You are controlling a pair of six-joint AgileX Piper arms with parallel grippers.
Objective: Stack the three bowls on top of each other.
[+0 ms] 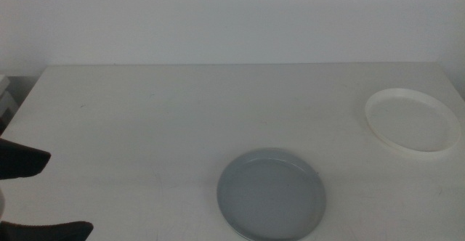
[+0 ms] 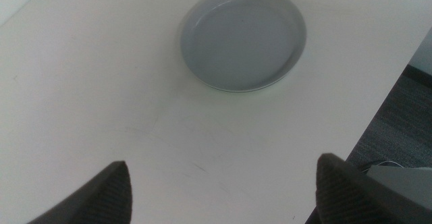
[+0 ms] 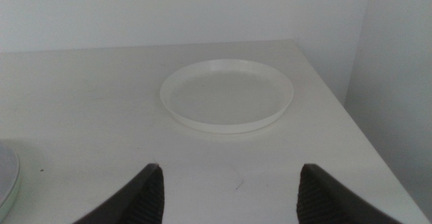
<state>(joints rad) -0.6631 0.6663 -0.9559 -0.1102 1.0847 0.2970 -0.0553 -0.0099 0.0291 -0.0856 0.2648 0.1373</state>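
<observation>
A plain white table (image 1: 182,110) under a pale wall carries two bowls, well apart: the grey-blue bowl (image 1: 271,194) near the front edge, the white bowl (image 1: 412,120) far right. No green bowl shows. The left gripper (image 1: 36,194) waits at the left, jaws apart; the right gripper (image 3: 226,193), apparently off the middle view, faces the white bowl with its jaws spread, likely ready for a rim grasp.
</observation>
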